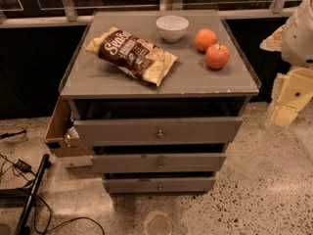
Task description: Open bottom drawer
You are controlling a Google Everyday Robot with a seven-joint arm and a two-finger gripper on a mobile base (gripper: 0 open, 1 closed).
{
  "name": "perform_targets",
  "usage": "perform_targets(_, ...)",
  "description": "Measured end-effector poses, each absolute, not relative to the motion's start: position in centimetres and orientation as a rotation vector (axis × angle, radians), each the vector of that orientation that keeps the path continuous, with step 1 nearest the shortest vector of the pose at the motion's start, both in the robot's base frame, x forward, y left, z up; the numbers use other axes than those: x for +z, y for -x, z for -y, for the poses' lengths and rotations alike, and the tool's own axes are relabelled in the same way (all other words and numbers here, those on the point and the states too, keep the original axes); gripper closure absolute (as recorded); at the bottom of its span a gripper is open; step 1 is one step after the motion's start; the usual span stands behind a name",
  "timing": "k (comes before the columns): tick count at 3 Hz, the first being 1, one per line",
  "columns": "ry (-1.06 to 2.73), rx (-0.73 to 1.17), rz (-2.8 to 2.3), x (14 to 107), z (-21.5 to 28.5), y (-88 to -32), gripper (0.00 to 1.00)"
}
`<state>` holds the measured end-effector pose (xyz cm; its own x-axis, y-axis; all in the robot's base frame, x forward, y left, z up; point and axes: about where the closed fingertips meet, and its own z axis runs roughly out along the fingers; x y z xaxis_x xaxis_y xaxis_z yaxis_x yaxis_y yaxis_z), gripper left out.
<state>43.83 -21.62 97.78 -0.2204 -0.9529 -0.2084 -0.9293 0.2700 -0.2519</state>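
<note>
White rounded arm shell [301,31], cream blocky gripper [289,99] at the right edge, one dark round hole.

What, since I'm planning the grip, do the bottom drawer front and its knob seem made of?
The bottom drawer: probably painted wood, matte grey, no glare. The knob: likely metal, small bright glint. The gripper sits at the right edge, apart from the drawers.

The bottom drawer [159,185] is seen at lower centre, under two wider fronts [195,130]. The gripper [288,99] is seen at the right edge.
</note>
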Motion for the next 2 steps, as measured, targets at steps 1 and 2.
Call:
perform_targets(1,1.721,-0.104,-2.227,97.78,21.62,-43.83,0.0)
perform_targets(2,1.721,-0.104,-2.227,97.78,21.62,-43.83,0.16)
